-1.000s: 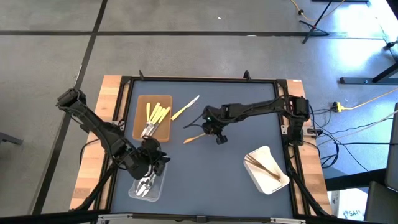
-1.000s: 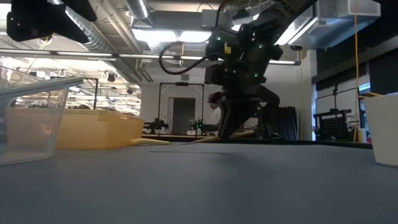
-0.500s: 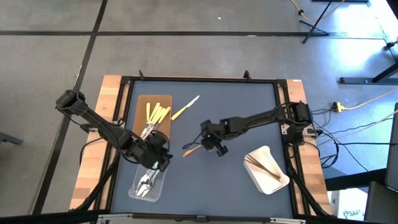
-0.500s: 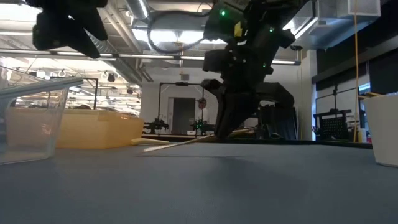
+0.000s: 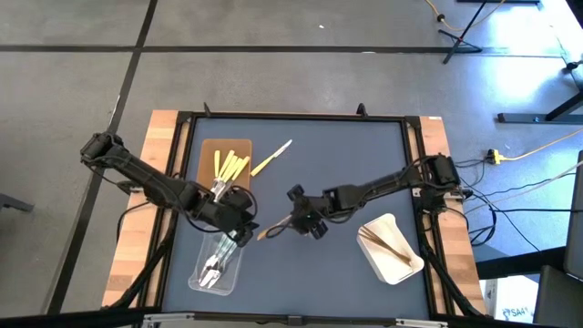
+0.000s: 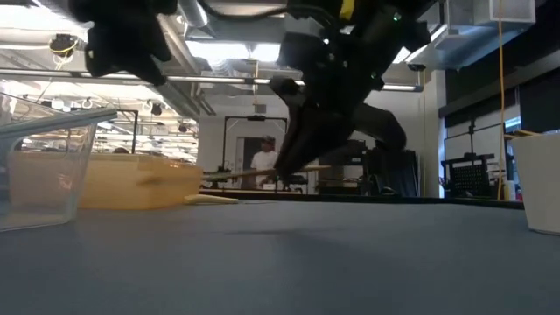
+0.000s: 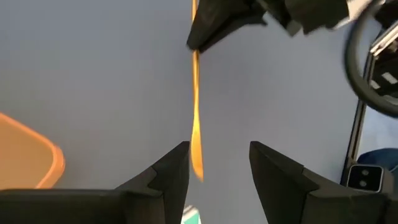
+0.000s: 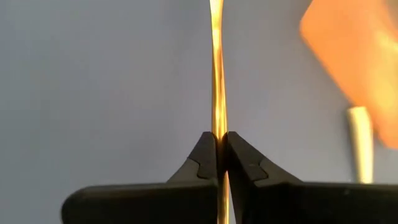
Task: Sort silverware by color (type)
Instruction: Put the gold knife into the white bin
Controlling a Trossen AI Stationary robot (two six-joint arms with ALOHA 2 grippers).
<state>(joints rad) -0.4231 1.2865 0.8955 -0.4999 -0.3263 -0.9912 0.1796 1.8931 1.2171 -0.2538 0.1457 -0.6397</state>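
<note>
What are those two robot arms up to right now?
Right hand shut on wooden utensil, lifted off table. Left hand open, facing its free end. Utensil between them.

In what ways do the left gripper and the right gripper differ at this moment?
The right gripper is shut on a thin wooden utensil and holds it above the blue table; the left gripper is open and holds nothing. In the left wrist view the utensil's free end lies between the left gripper's open fingers. Both grippers meet near the table's middle, beside the clear tray.
</note>
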